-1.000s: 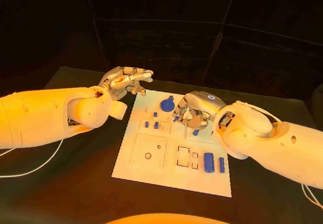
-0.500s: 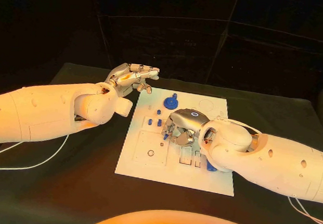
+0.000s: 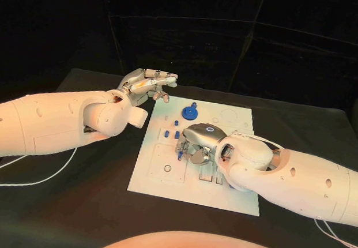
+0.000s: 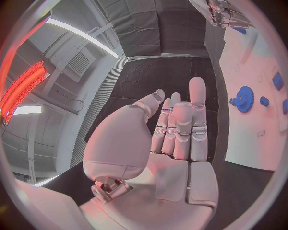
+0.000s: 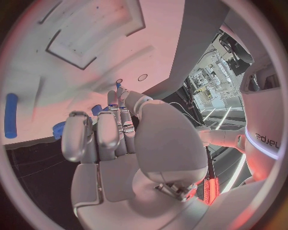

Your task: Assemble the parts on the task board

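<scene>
The right hand (image 3: pixel 198 144) hangs over the middle of the task board (image 3: pixel 162 183), its fingers curled down around a small blue part (image 3: pixel 179 155) just under the fingertips; whether it truly pinches the part I cannot tell. That piece looks light, stiff and slick, likely best taken by its sides with the fingertips. The left hand (image 3: pixel 146 83) sits at the upper left of the frame, off the board's far corner, fingers loosely together and holding nothing. A blue gear (image 3: pixel 189 113) rests near the board's top
</scene>
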Controlling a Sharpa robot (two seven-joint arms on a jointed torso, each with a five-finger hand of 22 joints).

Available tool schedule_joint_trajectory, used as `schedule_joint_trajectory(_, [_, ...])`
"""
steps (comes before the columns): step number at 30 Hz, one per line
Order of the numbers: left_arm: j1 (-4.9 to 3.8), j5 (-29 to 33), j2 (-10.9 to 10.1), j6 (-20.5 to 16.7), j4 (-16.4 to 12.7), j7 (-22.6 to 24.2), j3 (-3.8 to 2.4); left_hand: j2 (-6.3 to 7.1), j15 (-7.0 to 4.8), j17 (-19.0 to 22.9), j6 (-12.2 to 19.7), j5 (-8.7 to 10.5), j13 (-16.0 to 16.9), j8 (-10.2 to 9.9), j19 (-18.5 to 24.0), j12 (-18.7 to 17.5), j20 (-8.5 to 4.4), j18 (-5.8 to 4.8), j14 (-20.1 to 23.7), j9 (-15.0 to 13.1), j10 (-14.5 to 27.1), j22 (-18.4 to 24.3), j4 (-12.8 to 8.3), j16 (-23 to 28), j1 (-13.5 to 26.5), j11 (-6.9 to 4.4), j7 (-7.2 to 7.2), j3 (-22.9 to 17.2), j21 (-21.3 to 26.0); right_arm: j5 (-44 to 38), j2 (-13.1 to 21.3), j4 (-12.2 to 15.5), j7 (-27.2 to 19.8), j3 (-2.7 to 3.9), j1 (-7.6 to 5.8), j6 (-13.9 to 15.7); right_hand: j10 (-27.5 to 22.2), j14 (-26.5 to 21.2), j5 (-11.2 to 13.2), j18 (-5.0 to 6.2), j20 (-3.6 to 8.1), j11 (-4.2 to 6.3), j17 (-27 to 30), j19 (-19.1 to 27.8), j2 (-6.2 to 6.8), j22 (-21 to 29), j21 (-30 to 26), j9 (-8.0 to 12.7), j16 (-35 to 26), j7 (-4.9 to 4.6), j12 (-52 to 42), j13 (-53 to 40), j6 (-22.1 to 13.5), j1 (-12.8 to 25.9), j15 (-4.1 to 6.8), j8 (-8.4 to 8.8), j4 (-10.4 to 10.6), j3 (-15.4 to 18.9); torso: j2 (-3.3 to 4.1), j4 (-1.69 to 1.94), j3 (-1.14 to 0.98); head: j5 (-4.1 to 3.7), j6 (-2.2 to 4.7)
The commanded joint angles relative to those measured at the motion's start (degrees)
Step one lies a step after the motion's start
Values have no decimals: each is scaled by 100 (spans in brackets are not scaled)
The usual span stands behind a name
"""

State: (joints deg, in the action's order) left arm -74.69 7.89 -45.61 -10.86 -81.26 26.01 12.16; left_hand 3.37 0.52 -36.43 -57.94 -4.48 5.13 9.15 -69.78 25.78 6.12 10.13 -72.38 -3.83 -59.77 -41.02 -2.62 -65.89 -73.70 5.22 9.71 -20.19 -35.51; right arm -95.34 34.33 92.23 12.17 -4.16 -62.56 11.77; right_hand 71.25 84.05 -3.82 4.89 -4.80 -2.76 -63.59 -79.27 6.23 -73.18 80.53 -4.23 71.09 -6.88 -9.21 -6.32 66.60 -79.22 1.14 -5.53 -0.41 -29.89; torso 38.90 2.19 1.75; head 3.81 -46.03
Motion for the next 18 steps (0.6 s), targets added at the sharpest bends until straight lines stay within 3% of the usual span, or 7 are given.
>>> schedule_joint_trajectory(1, [-7,-39,11,50,3,17,-4,5,8,4,41,-16,-6,-7,14,34,17,27,47,1,33,5,-35,33,-64,7,2,11,21,-109,-12,19,-36,-2,8,-65,-10,166,-37,-101,-7,-45,5,-20,-11,-2,32,-5,21,-43,26,8,14,35,19,14,-17,19,4,1,3,11,-15])
schedule_joint_trajectory(18, [-7,-39,1,75,26,-23,-4,6,9,14,46,-16,-6,-7,14,37,18,27,52,1,38,7,-37,36,-64,10,6,13,24,-193,35,69,6,-3,18,-110,-12,166,-45,-102,-8,-47,4,-23,-8,-9,36,-3,23,-46,31,12,10,41,17,18,-18,26,0,0,-2,26,-48])
